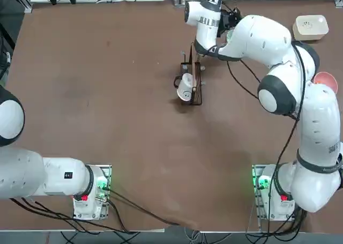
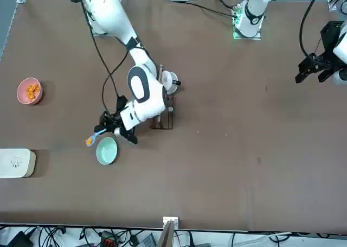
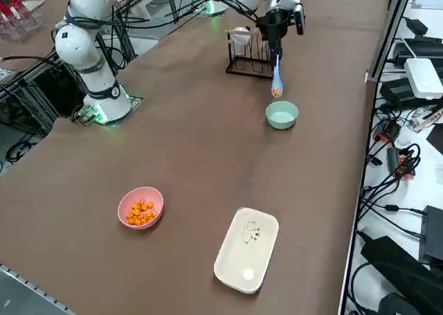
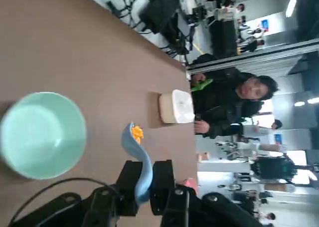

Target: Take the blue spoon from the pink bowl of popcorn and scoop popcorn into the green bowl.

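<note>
1 lt-blue spoon point(image 4: 141, 162) w/ orange popcorn point(image 4: 137, 133), curved handle, pale-green bowl point(image 4: 44, 135)

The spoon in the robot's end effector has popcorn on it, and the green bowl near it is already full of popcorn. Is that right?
Not quite: the green bowl holds no popcorn, as the right side view shows. The spoon in the right end effector does carry popcorn, near that bowl.

Even, fairly bright light reaches me, laying soft shadows beside the white box point(image 2: 16, 163). A pale glare spot marks its lid in the side view. Past my fingers, the ceiling lamps point(image 4: 290, 6) glow white.
</note>
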Robot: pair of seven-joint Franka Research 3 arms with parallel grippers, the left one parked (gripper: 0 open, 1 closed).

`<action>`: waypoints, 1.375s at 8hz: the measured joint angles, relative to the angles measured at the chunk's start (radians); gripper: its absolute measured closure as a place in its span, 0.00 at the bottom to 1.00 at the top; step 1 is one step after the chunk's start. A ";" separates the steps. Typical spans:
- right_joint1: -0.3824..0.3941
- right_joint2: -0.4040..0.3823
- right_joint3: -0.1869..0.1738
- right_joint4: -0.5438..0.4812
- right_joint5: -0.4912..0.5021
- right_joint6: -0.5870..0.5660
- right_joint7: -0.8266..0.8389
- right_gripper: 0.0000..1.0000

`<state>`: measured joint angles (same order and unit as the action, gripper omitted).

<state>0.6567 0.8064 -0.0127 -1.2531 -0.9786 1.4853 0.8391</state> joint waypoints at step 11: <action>-0.186 -0.045 -0.015 0.115 0.563 0.223 -0.123 0.88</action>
<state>0.4702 0.7615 -0.0277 -1.1385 -0.4155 1.7086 0.7157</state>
